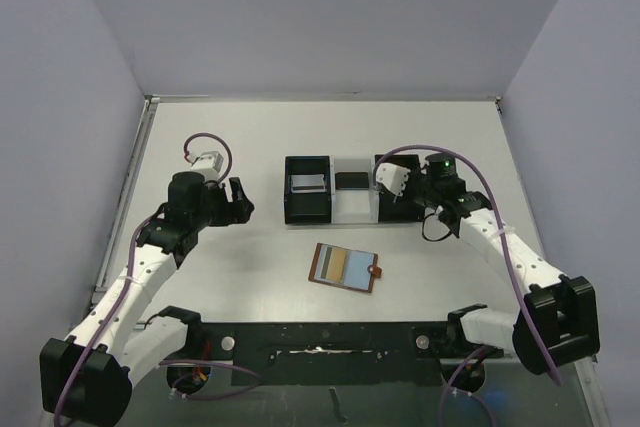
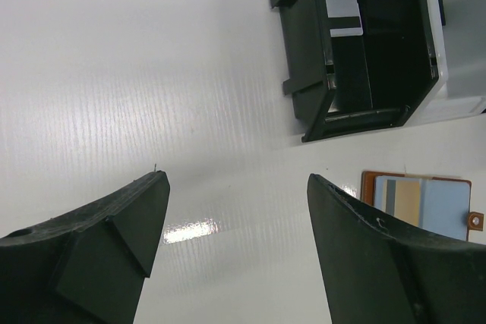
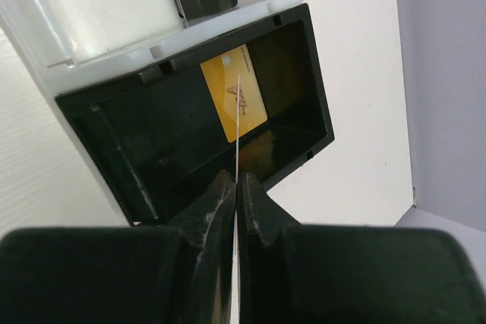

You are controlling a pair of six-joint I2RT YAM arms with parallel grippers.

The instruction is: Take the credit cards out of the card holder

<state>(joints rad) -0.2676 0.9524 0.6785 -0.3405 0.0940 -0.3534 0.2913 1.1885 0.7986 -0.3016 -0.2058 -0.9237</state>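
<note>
The brown card holder [image 1: 345, 267] lies open on the table in front of the tray, showing blue-grey pockets with cards in them; the left wrist view catches it at the right edge [image 2: 421, 202]. My left gripper [image 1: 240, 202] hangs open over bare table left of the tray, nothing between its fingers [image 2: 237, 177]. My right gripper [image 3: 237, 180] is shut on a thin card [image 3: 238, 127] seen edge-on, held above the tray's right black compartment [image 3: 137, 149]. A yellow card [image 3: 254, 104] lies in that compartment.
The three-compartment tray [image 1: 286, 202] stands mid-table. Its left black bin holds a grey-white card [image 2: 342, 11], and its white middle bin holds a black card [image 1: 351, 180]. Grey walls close in the table at the back and both sides.
</note>
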